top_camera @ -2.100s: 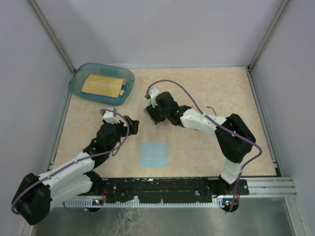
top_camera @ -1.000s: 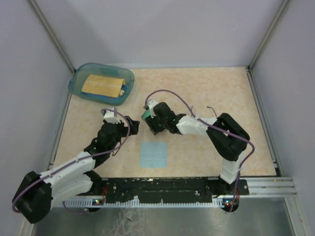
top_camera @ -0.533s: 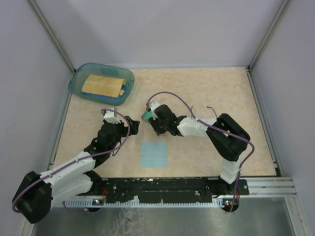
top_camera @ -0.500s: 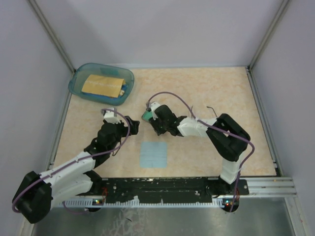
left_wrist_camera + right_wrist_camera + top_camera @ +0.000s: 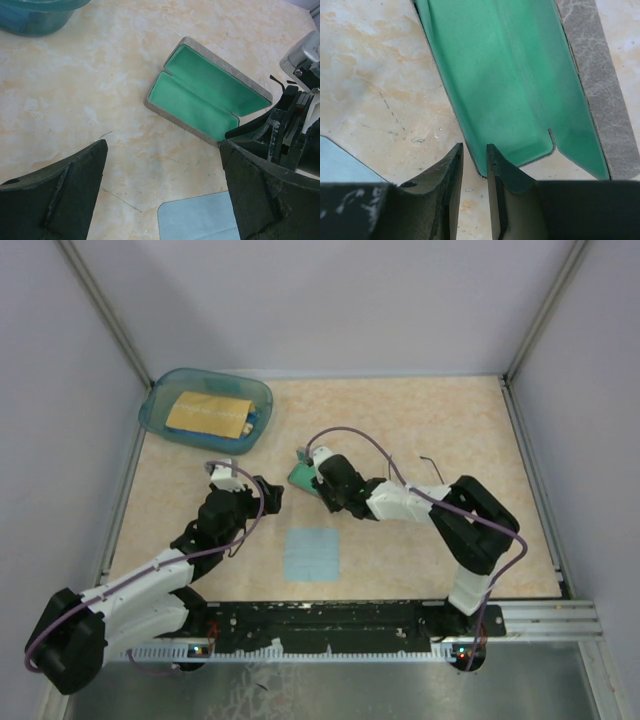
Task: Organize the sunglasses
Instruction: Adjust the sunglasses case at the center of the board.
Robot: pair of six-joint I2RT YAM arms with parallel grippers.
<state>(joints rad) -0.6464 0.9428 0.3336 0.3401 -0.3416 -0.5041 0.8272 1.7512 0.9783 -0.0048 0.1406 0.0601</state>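
The grey case (image 5: 299,475) lies open near the table's middle, teal lining up. It also shows in the left wrist view (image 5: 200,95) and the right wrist view (image 5: 505,80). My right gripper (image 5: 320,489) is at the case's right end. In its own view the right gripper (image 5: 475,150) has only a narrow gap between its jaws. The tips sit either side of the case's near corner and grip nothing. My left gripper (image 5: 268,495) is wide open and empty, left of the case (image 5: 162,150). A thin dark wire shape, the sunglasses (image 5: 431,461), lies beyond the right arm.
A light blue cloth (image 5: 311,553) lies flat in front of the case; its corner shows in both wrist views (image 5: 200,220) (image 5: 340,160). A teal bin (image 5: 160,405) holding a yellow item stands at the back left. Grey walls enclose the table.
The case has come open, its teal lining showing more in each frame. My right gripper has drawn back to the right along the case. The left arm has not moved.
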